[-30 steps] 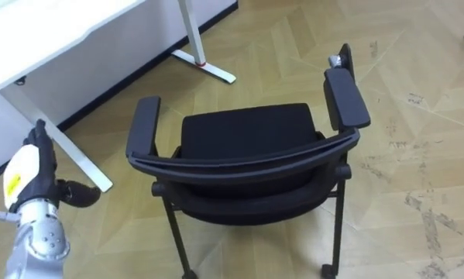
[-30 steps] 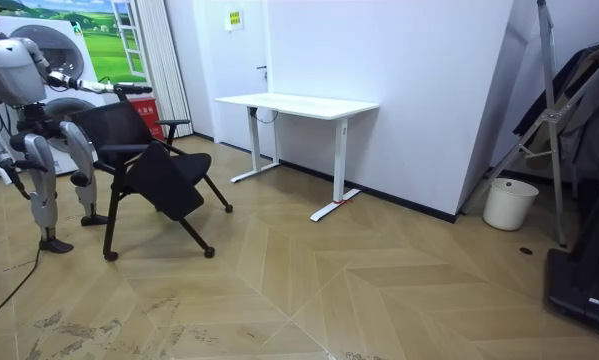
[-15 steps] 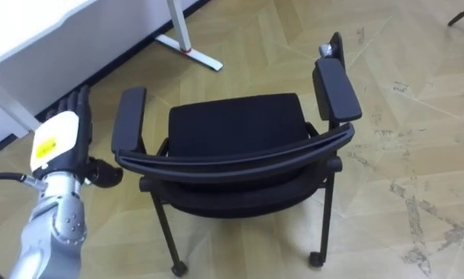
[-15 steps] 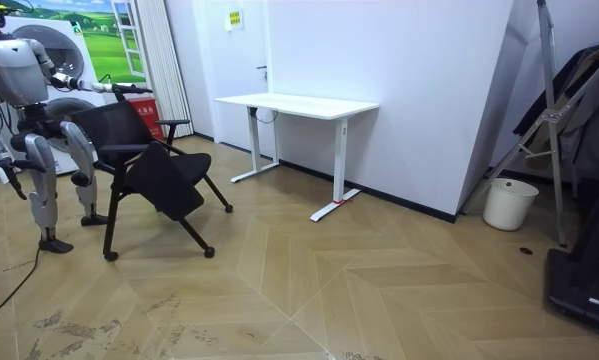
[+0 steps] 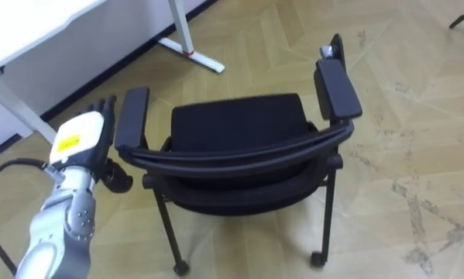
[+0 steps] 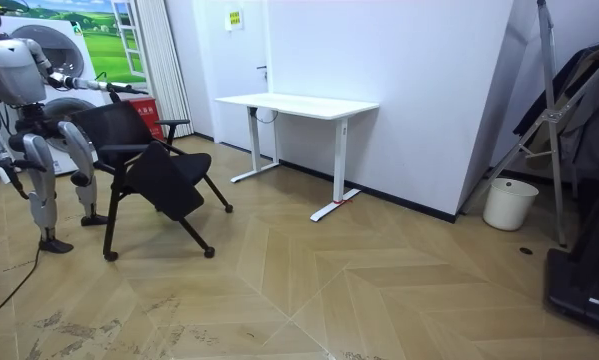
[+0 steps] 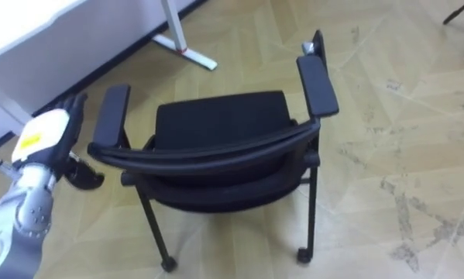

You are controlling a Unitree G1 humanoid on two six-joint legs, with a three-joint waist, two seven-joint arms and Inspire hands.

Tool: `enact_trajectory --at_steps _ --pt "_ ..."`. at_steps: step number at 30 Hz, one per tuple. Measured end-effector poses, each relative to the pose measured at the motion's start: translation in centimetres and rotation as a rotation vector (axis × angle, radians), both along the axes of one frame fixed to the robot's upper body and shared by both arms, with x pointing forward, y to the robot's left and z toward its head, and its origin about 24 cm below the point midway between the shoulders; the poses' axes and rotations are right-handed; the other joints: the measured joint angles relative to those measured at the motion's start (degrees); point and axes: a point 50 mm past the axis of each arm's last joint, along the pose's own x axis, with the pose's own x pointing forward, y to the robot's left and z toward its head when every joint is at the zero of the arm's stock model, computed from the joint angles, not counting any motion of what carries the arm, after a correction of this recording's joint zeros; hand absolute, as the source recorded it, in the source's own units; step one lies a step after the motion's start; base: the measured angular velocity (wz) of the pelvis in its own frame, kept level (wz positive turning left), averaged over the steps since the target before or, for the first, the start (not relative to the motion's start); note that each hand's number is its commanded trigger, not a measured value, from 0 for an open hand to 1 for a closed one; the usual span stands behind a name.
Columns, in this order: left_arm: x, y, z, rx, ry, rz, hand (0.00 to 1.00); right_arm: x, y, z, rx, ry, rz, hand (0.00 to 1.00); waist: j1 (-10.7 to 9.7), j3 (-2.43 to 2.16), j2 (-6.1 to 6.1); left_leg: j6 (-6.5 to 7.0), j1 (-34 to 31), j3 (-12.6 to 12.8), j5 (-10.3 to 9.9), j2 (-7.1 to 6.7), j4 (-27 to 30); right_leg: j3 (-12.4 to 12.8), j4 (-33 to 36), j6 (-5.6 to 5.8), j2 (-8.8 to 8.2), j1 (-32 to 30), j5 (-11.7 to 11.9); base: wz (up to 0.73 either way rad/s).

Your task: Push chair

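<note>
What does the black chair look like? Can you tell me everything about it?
The chair is all black, with a padded seat, a curved backrest, two padded armrests and thin dark legs. Small wheels show on the two legs nearest the robot. It stands on the wooden floor, close to a white desk. The robot's left hand, its fingers straight, is right beside the left armrest; I cannot tell whether it touches.

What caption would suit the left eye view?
Open left hand raised beside the black armchair on the parquet floor, white desk beyond.
</note>
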Motion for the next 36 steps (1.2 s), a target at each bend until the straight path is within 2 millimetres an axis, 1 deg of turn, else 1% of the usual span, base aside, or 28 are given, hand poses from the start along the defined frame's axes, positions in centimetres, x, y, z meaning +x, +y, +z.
enact_trajectory --at_steps 1,3,6,10,13,14,15,16,17,18,19,21,24,25,27,31,32,36 --pt "0.1 -0.1 0.1 -0.002 0.001 -0.006 0.00 0.0 0.0 0.0 0.002 -0.002 -0.001 0.00 0.0 -0.02 0.15 0.00 0.0 0.0 0.0 0.00 0.0 -0.1 0.0 0.00 0.00 0.0 0.0 0.00" --pt "0.5 -1.2 0.8 -0.010 0.004 -0.061 0.00 -0.3 0.0 0.0 0.008 0.008 -0.018 0.00 -0.2 0.03 0.27 0.00 0.0 -0.1 0.0 -0.01 0.0 -0.1 0.0 0.00 0.01 0.1 0.0 0.00" --pt "0.5 -2.6 1.1 -0.016 0.030 -0.126 0.00 -0.2 0.1 -0.1 0.012 0.014 -0.025 0.00 -0.1 0.29 0.32 0.00 0.1 -0.1 0.0 -0.06 0.0 -0.2 -0.1 0.00 0.01 0.6 0.0 0.00" --pt "0.4 -3.4 1.1 -0.025 0.066 -0.170 0.00 -0.1 0.2 -0.1 0.011 0.013 -0.024 0.00 -0.1 0.48 0.14 0.00 0.2 -0.3 0.0 -0.06 0.0 -0.2 -0.2 0.00 0.04 0.4 0.0 0.00" --pt "0.4 -3.6 1.2 -0.029 0.085 -0.181 0.00 0.1 0.2 -0.1 0.007 0.011 -0.021 0.00 -0.2 0.61 -0.03 0.00 -0.1 -0.3 0.0 -0.06 0.1 -0.2 -0.2 0.00 0.05 0.0 0.0 0.00" --pt "0.4 -3.7 1.4 -0.032 0.087 -0.189 0.00 0.2 0.2 -0.1 0.005 0.012 -0.019 0.00 -0.2 0.68 -0.12 0.00 -0.4 -0.3 0.0 -0.06 0.1 -0.2 -0.2 0.00 0.05 -0.2 0.0 0.00" --pt "0.4 -3.9 1.7 -0.035 0.084 -0.201 0.00 0.2 0.1 -0.1 0.005 0.012 -0.016 0.00 -0.3 0.63 -0.04 0.00 -0.9 -0.3 0.0 -0.06 0.3 -0.1 -0.2 0.00 0.06 -0.3 0.0 0.04" --pt "0.4 -4.0 1.9 -0.035 0.083 -0.207 0.00 0.2 0.1 -0.1 0.006 0.012 -0.016 0.00 -0.3 0.70 -0.15 0.00 -1.1 -0.4 0.0 -0.06 0.5 -0.1 -0.2 0.00 0.05 -0.2 0.0 0.07" --pt "0.4 -4.1 2.1 -0.036 0.085 -0.218 0.00 0.3 0.2 -0.1 0.007 0.010 -0.015 0.00 -0.8 0.83 -0.28 0.01 -1.5 -0.4 0.0 -0.07 0.9 -0.2 -0.2 0.00 0.05 -0.2 0.0 0.15" --pt "0.3 -4.2 2.2 -0.033 0.095 -0.229 0.00 0.4 0.2 -0.1 0.012 0.010 -0.015 0.00 -1.7 0.72 -0.10 0.05 -1.9 -0.3 0.0 -0.08 1.2 -0.2 -0.1 0.00 0.07 -0.2 0.0 0.18" --pt "0.3 -4.3 2.2 -0.030 0.102 -0.237 0.00 0.4 0.2 -0.1 0.013 0.010 -0.013 0.00 -2.1 0.69 0.00 0.06 -2.0 -0.3 0.0 -0.08 1.3 -0.1 -0.1 0.00 0.07 -0.2 0.0 0.15" --pt "0.2 -4.9 1.9 -0.023 0.130 -0.272 0.00 0.7 0.2 -0.1 0.014 0.002 -0.011 0.00 -3.1 0.95 -0.04 0.15 -2.2 -0.2 -0.1 -0.08 1.5 -0.1 -0.1 0.00 0.10 -0.2 0.0 0.05" --pt "0.0 -5.8 1.5 -0.022 0.164 -0.318 0.00 1.2 0.2 0.0 0.010 -0.013 -0.008 0.00 -3.5 1.15 0.37 0.28 -2.7 -0.1 -0.2 -0.05 1.9 0.2 -0.1 0.00 0.13 -0.5 0.0 0.00" --pt "-0.1 -6.2 1.3 -0.020 0.180 -0.339 0.00 1.2 0.2 0.0 0.009 -0.014 -0.009 0.00 -3.7 1.19 0.52 0.29 -2.7 -0.1 -0.2 -0.05 1.9 0.9 -0.1 0.00 0.14 -0.6 0.0 0.00" --pt "-0.3 -6.7 1.1 -0.010 0.206 -0.374 0.00 1.0 0.2 0.0 0.008 -0.009 -0.004 0.00 -3.8 1.11 0.68 0.29 -2.7 -0.1 -0.2 -0.05 1.9 1.6 -0.1 0.00 0.20 -0.6 0.0 0.00" --pt "-0.6 -7.4 0.7 -0.010 0.237 -0.413 0.00 1.1 0.2 0.0 0.004 -0.013 0.012 0.00 -4.5 1.17 0.60 0.30 -2.2 -0.2 -0.2 -0.02 1.9 1.6 -0.1 0.00 0.24 -0.2 0.0 0.00" --pt "-0.6 -7.5 0.7 -0.010 0.243 -0.422 0.00 1.1 0.3 0.0 0.004 -0.013 0.010 0.00 -4.6 1.35 0.32 0.30 -2.0 -0.2 -0.2 -0.02 1.8 1.6 -0.1 0.00 0.24 -0.2 0.0 0.00" --pt "-0.7 -7.5 0.5 -0.009 0.259 -0.427 0.00 1.1 0.3 0.0 0.008 -0.017 -0.010 0.00 -4.7 1.37 0.22 0.31 -1.7 -0.1 -0.2 -0.01 1.8 1.8 -0.1 0.00 0.26 -0.2 0.0 0.00"
